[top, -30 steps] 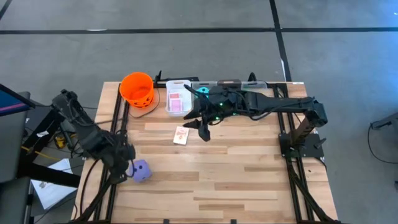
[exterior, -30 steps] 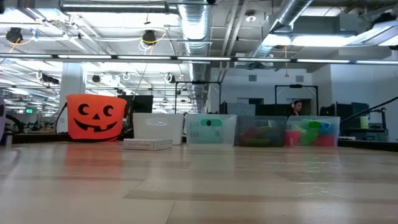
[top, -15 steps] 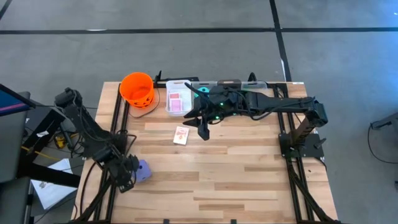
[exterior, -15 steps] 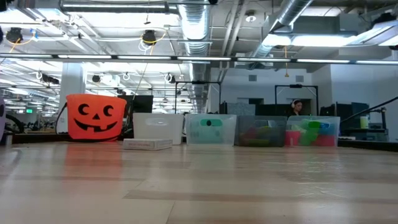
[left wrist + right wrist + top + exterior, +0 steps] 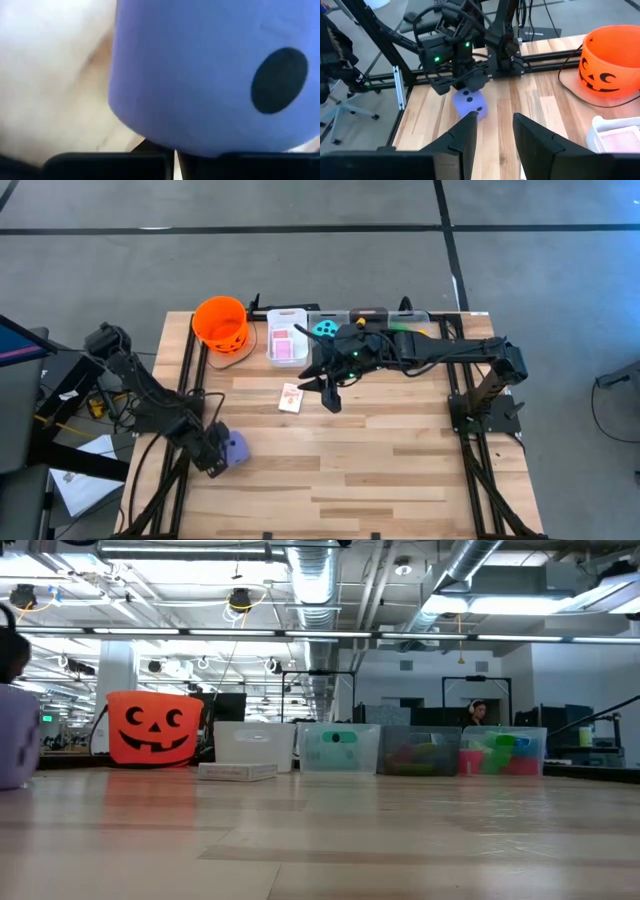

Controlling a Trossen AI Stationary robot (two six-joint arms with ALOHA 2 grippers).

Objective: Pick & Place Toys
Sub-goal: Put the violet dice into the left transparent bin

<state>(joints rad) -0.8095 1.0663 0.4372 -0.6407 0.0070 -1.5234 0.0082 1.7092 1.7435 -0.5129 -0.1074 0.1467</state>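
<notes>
Nearest the front edge of the table (image 5: 360, 470), on its left side, the left gripper (image 5: 213, 458) sits low with its fingers fully closed. The purple die (image 5: 234, 447) lies right against its tip; in the left wrist view the die (image 5: 210, 70) fills the picture just beyond the two fingers, which meet with no gap, so it looks pushed against rather than held, though the contact itself is too close to make out. From the right wrist view the die (image 5: 469, 103) rests on the wood under the left arm's head.

Further in, near the table's middle, a white card (image 5: 291, 397) box with red print lies flat on the boards. Just beside it the right gripper (image 5: 329, 394) hangs over the wood, its fingers (image 5: 462, 142) parted a little with nothing between them.

At the far edge stands the orange bucket (image 5: 220, 322); what is in it cannot be seen. Next to it a white bin (image 5: 286, 337) holds pink-backed cards (image 5: 283, 344). Beyond that a row of clear bins (image 5: 420, 750) runs to the right: a teal die (image 5: 323, 329) shows in the first, and coloured bricks (image 5: 500, 753) in the farther ones.
</notes>
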